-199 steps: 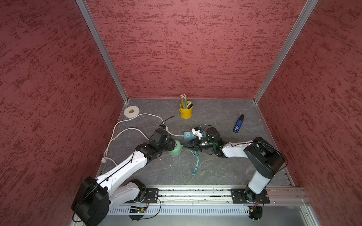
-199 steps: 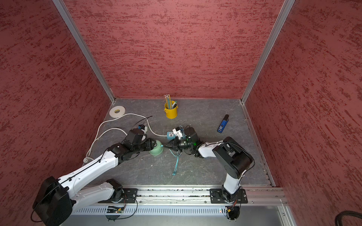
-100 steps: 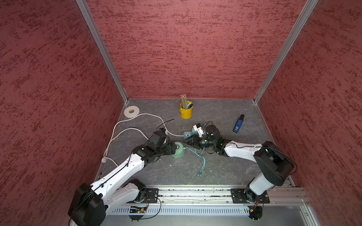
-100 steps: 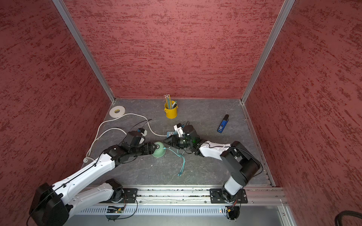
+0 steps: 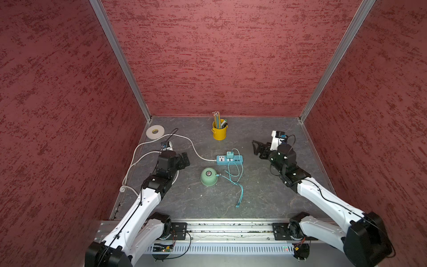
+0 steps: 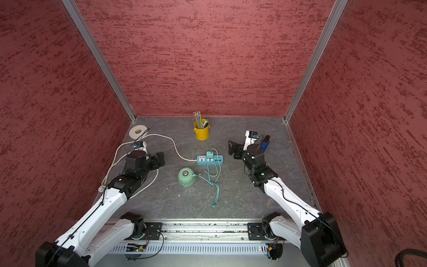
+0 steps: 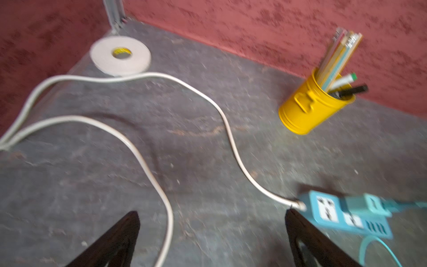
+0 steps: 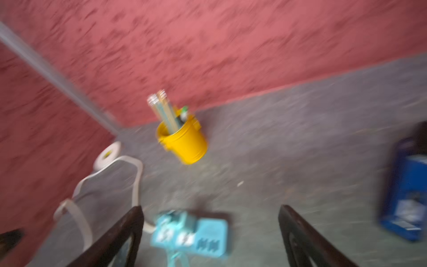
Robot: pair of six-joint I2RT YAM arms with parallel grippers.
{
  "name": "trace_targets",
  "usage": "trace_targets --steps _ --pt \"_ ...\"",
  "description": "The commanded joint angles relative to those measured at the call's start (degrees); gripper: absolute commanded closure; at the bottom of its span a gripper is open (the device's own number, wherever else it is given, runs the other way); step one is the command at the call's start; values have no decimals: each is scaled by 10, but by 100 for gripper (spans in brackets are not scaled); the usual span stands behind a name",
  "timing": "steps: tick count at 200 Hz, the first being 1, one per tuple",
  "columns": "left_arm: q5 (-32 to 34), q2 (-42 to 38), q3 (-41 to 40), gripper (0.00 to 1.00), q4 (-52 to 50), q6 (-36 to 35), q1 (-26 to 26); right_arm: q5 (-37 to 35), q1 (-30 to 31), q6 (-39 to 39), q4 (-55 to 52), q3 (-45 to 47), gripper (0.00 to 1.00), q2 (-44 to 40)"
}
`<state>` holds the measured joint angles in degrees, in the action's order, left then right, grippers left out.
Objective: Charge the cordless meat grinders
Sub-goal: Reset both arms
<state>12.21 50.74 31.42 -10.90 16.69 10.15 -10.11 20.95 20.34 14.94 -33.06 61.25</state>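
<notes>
**Both sets of fingers released, grinder cabled on the counter**

Your left fingers (image 5: 184, 159) are spread wide and hold nothing, at 10 o'clock from the mint-green grinder (image 5: 208, 176) and well apart from it. The grinder sits dome-up near the middle of the counter (image 5: 254, 196), its axis upright and its button facing straight up. Being round, it shows no long side. A teal cable (image 5: 233, 171) meets its rim at 3 o'clock and loops to the adapter (image 5: 229, 154) on the blue power strip (image 5: 221, 159) at 1 o'clock. Your right fingers (image 5: 257, 149), also spread and empty, hover at 2 o'clock.

both top views look steeply down on the whole table (image 5: 254, 198) from the front; the wrist cameras sit low and close, both catching the yellow cup (image 7: 309, 111).
</notes>
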Motion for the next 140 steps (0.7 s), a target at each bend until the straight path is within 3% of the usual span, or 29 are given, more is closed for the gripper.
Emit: trace_targets --steps 1,26,39,56,63,91,123,134,140 --pt "-33 29 -58 0 189 -76 -67 -154 -76 -131 176 89 7 34" --pt "-98 100 -121 0 336 -106 -119 -123 -134 -180 323 137 5 121" --pt "-121 144 -143 0 412 -114 -132 -82 -164 -161 403 159 5 160" --pt "-151 182 -135 0 457 -131 -146 -44 -183 -185 428 154 6 186" --pt "-156 196 -139 0 490 -139 -147 -36 -184 -209 511 181 5 195" --pt "-195 266 -138 0 601 -137 -160 38 -238 -168 659 225 4 278" --pt "-202 381 -145 0 732 -149 -155 48 -243 -167 621 216 0 266" --pt "-186 359 -121 0 647 -147 -152 42 -241 -169 628 218 0 268" --pt "-169 369 -114 0 650 -146 -147 27 -238 -167 623 218 0 265"
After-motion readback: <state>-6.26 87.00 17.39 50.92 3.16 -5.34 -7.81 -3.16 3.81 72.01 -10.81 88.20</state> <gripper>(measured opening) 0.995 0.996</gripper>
